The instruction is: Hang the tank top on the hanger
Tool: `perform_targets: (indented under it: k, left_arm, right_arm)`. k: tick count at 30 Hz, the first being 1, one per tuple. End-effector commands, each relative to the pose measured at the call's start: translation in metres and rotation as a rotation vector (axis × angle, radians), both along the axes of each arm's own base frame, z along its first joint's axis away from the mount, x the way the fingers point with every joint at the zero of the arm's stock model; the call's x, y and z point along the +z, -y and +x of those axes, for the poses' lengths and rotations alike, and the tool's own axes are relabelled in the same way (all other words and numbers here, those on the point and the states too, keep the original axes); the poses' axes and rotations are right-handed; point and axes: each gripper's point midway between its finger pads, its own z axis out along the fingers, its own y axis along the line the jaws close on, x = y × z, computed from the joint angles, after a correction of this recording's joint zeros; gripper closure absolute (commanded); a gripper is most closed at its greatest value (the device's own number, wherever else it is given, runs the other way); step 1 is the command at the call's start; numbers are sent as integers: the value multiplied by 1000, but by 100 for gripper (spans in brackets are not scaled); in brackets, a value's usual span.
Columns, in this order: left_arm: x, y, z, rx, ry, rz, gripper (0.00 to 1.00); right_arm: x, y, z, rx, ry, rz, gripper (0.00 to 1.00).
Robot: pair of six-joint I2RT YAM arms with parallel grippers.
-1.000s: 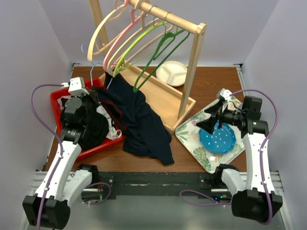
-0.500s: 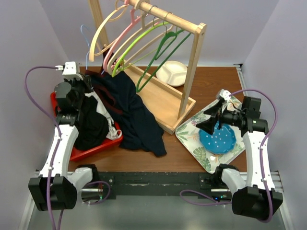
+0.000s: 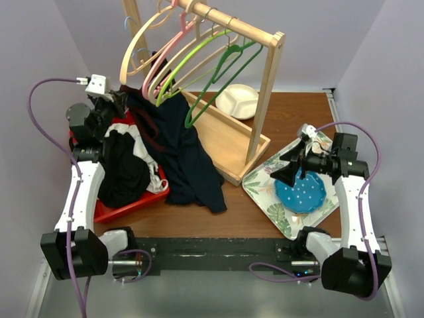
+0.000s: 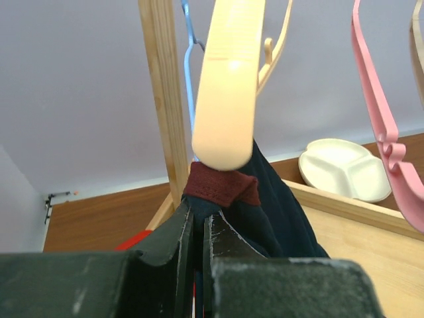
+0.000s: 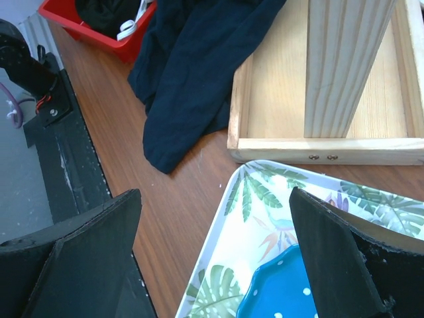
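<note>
In the upper left, the left hand (image 3: 122, 99) pinches the tank top (image 3: 185, 159) by its red trim, cloth draping down-right below it.

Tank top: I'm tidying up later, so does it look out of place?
Yes. The tank top hangs from the left pincer by a red-trimmed edge, while the rest sprawls crumpled over the edge of the rack base onto the table.

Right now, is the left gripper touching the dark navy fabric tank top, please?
Touching: left wrist view shows the left gripper clamped on the tank top.
</note>
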Motion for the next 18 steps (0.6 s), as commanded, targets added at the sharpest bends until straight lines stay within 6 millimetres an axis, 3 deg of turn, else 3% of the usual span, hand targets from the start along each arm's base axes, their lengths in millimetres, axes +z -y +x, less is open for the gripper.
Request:
perform_targets:
  k: [1, 3, 4, 11, 16, 18]
  left_arm:
    - [86, -7, -1, 2, 260, 79, 100]
    - [87, -9, 8, -3, 255, 87, 100]
    - [97, -10, 10, 0, 272, 94, 100]
    - [91, -32, 32, 53, 282, 190, 100]
    - [75, -47, 41, 45, 294, 216, 100]
    - [79, -44, 41, -3, 332, 225, 100]
  right_arm:
    - [9, -3, -2, 29, 29, 19, 1]
    - [9, -3, -1, 31, 32, 16, 1]
    - [8, -2, -2, 29, 25, 17, 1]
    - [8, -2, -2, 33, 20, 19, 2]
    - [6, -2, -2, 37, 16, 21, 1]
    - [6, -2, -2, 38, 16, 21, 1]
